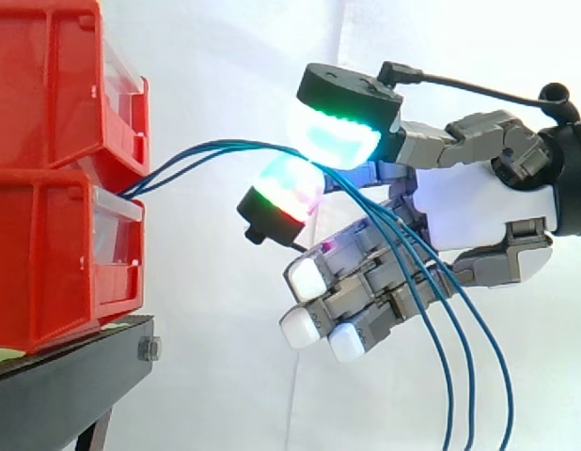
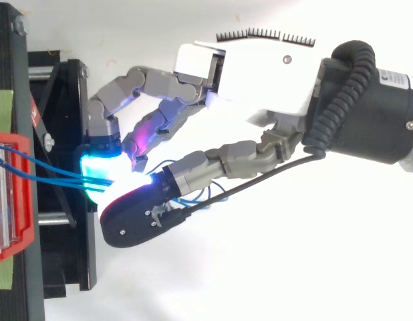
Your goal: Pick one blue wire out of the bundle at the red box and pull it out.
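Because the blue wires (image 1: 211,150) are looking thin, light and very limp, they are probably going to bend and follow any pull without resistance; their smooth coat is likely to be slippery, so a firm pinch between two pads is seeming better than a loose wrap; I am judging that the best place to take one is on the free arc a little away from the red bins (image 1: 55,188), where the strands are spreading apart and one can be separated from its neighbours. The wires are coming out at the front of the stacked bins, where the upper one is meeting the lower one; they are arching to the right through the air and then hanging down across the hand (image 1: 478,211) to the lower edge of the side view. The hand is pinching the wires between two glowing pads (image 1: 333,136), one above and one below (the top view is showing the same pinch just beside the black stand (image 2: 73,267)); the strands are passing through this pinch close together, and I cannot tell whether one wire or several are being clamped; the other fingers (image 1: 309,277) are curling loosely below with white tips, and the hanging strands are lying against them without being gripped.
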You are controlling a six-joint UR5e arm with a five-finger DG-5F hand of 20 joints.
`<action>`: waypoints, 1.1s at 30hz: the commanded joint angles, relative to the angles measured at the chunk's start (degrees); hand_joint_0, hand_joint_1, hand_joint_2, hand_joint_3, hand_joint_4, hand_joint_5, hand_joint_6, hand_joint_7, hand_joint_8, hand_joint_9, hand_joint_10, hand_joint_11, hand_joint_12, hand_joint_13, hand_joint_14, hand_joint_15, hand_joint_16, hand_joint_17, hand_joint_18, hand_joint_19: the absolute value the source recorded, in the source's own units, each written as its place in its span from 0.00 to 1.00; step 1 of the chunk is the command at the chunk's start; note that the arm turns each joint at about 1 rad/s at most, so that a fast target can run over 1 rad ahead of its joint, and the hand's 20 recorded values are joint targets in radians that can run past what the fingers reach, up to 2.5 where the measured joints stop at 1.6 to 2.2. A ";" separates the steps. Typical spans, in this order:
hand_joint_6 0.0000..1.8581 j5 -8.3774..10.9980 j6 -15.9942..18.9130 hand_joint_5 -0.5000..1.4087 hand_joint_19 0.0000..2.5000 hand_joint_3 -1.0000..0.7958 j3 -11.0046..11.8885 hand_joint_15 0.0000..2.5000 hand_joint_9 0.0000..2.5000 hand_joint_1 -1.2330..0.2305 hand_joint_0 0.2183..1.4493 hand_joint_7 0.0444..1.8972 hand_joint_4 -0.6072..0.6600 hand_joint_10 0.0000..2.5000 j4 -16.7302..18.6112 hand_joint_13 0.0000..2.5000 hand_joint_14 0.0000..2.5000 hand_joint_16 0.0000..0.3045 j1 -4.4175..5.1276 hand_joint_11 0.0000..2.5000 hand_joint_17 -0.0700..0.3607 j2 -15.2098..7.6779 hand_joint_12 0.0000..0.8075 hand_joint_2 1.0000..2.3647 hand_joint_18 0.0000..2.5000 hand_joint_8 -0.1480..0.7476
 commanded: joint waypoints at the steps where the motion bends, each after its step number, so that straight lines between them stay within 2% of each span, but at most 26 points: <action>1: 0.49 -0.06 0.00 0.15 0.15 0.28 0.00 0.14 0.34 0.36 0.33 0.57 0.21 0.00 0.00 0.28 0.01 0.15 -0.01 0.18 0.40 0.00 0.45 0.00 0.25 0.40; 2: 0.49 -0.06 0.00 0.16 0.16 0.28 0.00 0.15 0.34 0.41 0.30 0.56 0.21 0.00 0.00 0.28 0.01 0.15 -0.01 0.17 0.41 0.00 0.45 0.00 0.24 0.39; 4: 0.49 -0.06 0.00 0.16 0.17 0.28 0.00 0.14 0.34 0.44 0.30 0.54 0.22 0.00 0.00 0.28 0.01 0.15 -0.10 0.16 0.41 0.00 0.45 0.00 0.23 0.39; 9: 0.47 -0.06 0.00 0.18 0.18 0.28 0.00 0.15 0.36 0.44 0.31 0.50 0.25 0.00 -0.53 0.29 0.01 0.15 -0.10 0.12 0.40 0.00 0.45 0.00 0.23 0.35; 10: 0.47 -0.15 0.09 0.19 0.17 0.28 0.00 0.15 0.36 0.40 0.31 0.50 0.26 0.00 -0.61 0.29 0.01 0.15 -0.10 0.12 0.40 0.00 0.45 0.00 0.23 0.36; 11: 0.47 -0.15 0.18 0.18 0.17 0.31 0.00 0.15 0.35 0.33 0.32 0.55 0.27 0.00 -0.79 0.29 0.01 0.15 -0.10 0.13 0.40 0.08 0.46 0.00 0.24 0.37; 13: 0.49 -0.32 0.70 0.18 0.17 0.37 0.00 0.15 0.35 0.29 0.35 0.58 0.27 0.00 -1.23 0.30 0.01 0.15 -0.18 0.15 0.41 0.08 0.46 0.01 0.25 0.39; 15: 0.49 -0.50 0.88 0.17 0.16 0.39 0.00 0.15 0.35 0.27 0.38 0.65 0.26 0.00 -1.49 0.30 0.01 0.15 -0.18 0.15 0.40 0.00 0.46 0.01 0.26 0.39; 18: 0.51 -0.76 1.14 0.17 0.15 0.35 0.00 0.15 0.34 0.26 0.44 0.65 0.16 0.00 -2.02 0.30 0.01 0.15 -0.27 0.14 0.40 0.00 0.46 0.01 0.27 0.37; 19: 0.51 -0.76 1.14 0.17 0.15 0.30 0.00 0.14 0.34 0.25 0.45 0.63 0.12 0.00 -2.11 0.30 0.01 0.15 -0.27 0.13 0.40 0.08 0.46 0.00 0.27 0.36; 21: 0.50 -0.76 1.14 0.17 0.14 0.28 0.00 0.14 0.33 0.26 0.42 0.63 0.12 0.00 -2.11 0.29 0.01 0.15 -0.27 0.13 0.40 0.00 0.45 0.00 0.27 0.34; 24: 0.49 -0.76 1.14 0.18 0.15 0.28 0.00 0.14 0.33 0.27 0.36 0.62 0.19 0.00 -2.11 0.29 0.01 0.15 -0.27 0.12 0.40 0.00 0.44 0.00 0.26 0.33; 26: 0.48 -0.85 1.14 0.19 0.16 0.28 0.00 0.14 0.34 0.33 0.30 0.61 0.22 0.00 -2.02 0.29 0.01 0.15 -0.27 0.09 0.40 0.08 0.44 0.00 0.26 0.32; 27: 0.48 -0.85 1.14 0.19 0.16 0.28 0.00 0.14 0.34 0.34 0.29 0.59 0.22 0.00 -2.02 0.29 0.01 0.15 -0.27 0.09 0.40 0.00 0.44 0.00 0.26 0.32; 28: 0.47 -0.85 1.14 0.20 0.16 0.28 0.00 0.14 0.34 0.40 0.28 0.60 0.24 0.00 -2.02 0.29 0.01 0.15 -0.27 0.08 0.40 0.00 0.44 0.00 0.25 0.33; 29: 0.46 -0.85 1.14 0.21 0.17 0.28 0.00 0.14 0.35 0.43 0.28 0.57 0.24 0.00 -2.02 0.29 0.01 0.15 -0.27 0.07 0.40 0.00 0.43 0.00 0.25 0.33; 33: 0.45 -0.85 1.14 0.22 0.17 0.28 -0.08 0.14 0.35 0.46 0.29 0.51 0.29 0.00 -2.11 0.29 0.01 0.15 -0.36 0.04 0.39 0.00 0.43 0.00 0.24 0.32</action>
